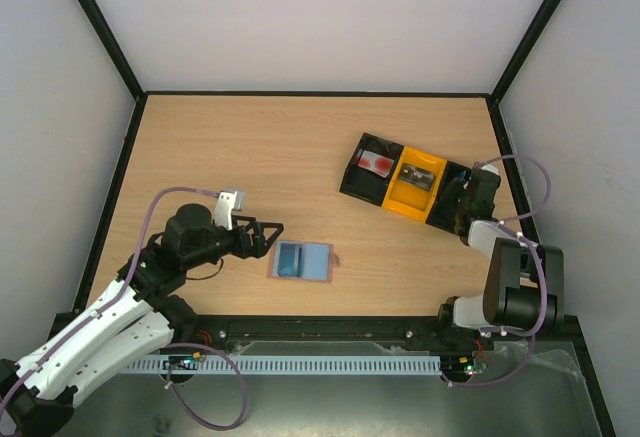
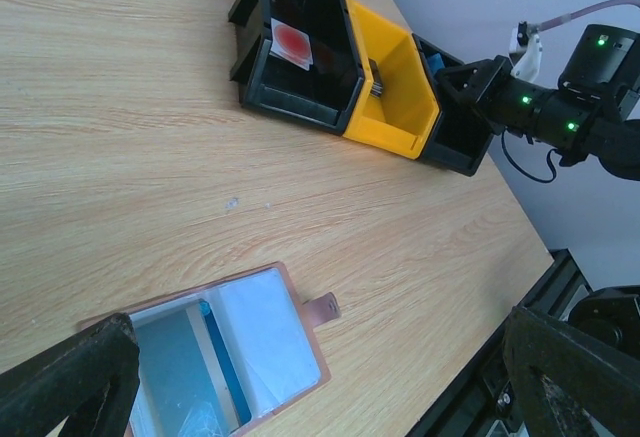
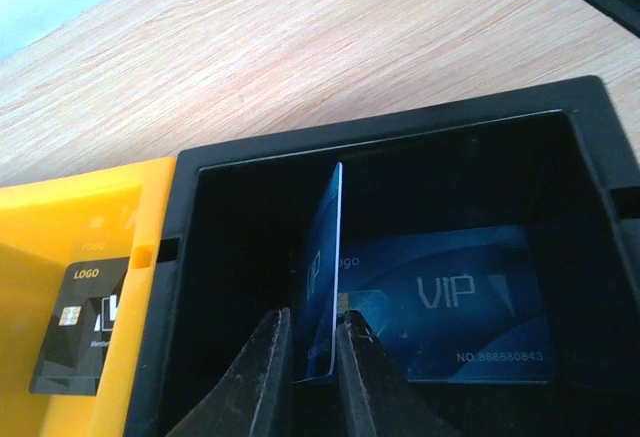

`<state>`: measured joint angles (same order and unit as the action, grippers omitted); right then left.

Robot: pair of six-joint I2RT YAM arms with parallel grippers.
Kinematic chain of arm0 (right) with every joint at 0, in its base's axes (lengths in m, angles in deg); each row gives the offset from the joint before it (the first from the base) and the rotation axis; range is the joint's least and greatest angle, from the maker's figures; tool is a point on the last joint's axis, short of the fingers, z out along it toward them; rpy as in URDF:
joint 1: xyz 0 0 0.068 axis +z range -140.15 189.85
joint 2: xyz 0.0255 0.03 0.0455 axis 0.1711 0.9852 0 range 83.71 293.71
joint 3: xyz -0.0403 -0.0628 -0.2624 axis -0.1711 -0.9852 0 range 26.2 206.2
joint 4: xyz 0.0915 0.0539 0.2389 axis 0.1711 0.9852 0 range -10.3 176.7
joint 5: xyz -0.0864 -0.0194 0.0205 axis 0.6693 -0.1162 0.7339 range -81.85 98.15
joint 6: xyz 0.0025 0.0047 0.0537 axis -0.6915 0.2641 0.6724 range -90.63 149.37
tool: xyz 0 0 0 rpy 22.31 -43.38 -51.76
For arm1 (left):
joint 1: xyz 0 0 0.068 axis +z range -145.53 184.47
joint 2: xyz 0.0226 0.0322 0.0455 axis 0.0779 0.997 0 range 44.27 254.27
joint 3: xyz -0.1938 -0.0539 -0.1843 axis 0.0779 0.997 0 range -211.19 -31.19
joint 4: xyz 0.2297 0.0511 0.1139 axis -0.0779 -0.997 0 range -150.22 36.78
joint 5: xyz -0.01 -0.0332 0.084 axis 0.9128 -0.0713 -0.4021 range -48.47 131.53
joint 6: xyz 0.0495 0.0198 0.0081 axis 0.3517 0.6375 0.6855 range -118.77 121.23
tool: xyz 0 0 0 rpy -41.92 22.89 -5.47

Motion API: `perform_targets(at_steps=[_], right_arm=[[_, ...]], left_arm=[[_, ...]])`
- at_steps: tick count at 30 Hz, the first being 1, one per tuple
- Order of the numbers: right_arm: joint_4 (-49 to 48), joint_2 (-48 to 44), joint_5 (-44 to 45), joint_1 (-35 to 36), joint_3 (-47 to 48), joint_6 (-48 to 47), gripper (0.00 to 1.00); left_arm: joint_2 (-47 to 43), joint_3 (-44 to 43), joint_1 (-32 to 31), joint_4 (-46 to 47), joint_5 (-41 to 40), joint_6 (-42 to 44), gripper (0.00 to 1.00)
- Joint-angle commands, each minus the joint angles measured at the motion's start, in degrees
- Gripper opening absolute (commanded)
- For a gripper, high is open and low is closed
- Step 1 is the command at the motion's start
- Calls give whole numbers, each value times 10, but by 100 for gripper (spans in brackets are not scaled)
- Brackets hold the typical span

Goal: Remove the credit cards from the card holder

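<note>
Right gripper (image 3: pixel 315 357) clamps a blue card (image 3: pixel 322 267) in the tray (image 3: pixel 400 142) (VIP card (image 3: pixel 450 307) lying flat). Left gripper (image 1: pixel 272 239) gapes beside the card holder (image 1: pixel 301 260).

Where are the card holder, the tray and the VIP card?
card holder (image 1: pixel 312 261), top view, pale right half.
tray (image 2: pixel 405 92), left wrist view, yellow wall.
VIP card (image 3: pixel 455 307), right wrist view, printed face.

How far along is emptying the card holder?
Done: a red-spotted white card, a black card and a blue VIP card sit in the black-and-yellow tray. In hand: the right gripper pinches another blue card upright there. Left: a teal card inside the open blue-grey card holder.
</note>
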<state>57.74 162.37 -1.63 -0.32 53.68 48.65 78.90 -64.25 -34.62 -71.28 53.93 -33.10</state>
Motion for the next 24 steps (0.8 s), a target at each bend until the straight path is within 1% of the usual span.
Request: perform_targets(at_steps=[1, 4, 7, 11, 16, 19, 24], right_arm=[[31, -2, 40, -3, 28, 10, 14], [65, 0, 59, -3, 49, 17, 18], [102, 5, 89, -3, 75, 29, 26], [152, 15, 140, -3, 115, 48, 30], [207, 32, 161, -3, 164, 77, 37], [242, 34, 132, -3, 189, 93, 40], [283, 22, 45, -1, 207, 133, 44]], left_arm=[[-3, -22, 1, -9, -2, 11, 100], [-6, -21, 1, -9, -6, 10, 100], [-2, -21, 1, -9, -6, 9, 100], [5, -21, 1, -8, -2, 8, 100], [11, -20, 1, -10, -11, 4, 100], [18, -20, 1, -18, -29, -6, 100], [40, -22, 1, -27, -51, -19, 100]])
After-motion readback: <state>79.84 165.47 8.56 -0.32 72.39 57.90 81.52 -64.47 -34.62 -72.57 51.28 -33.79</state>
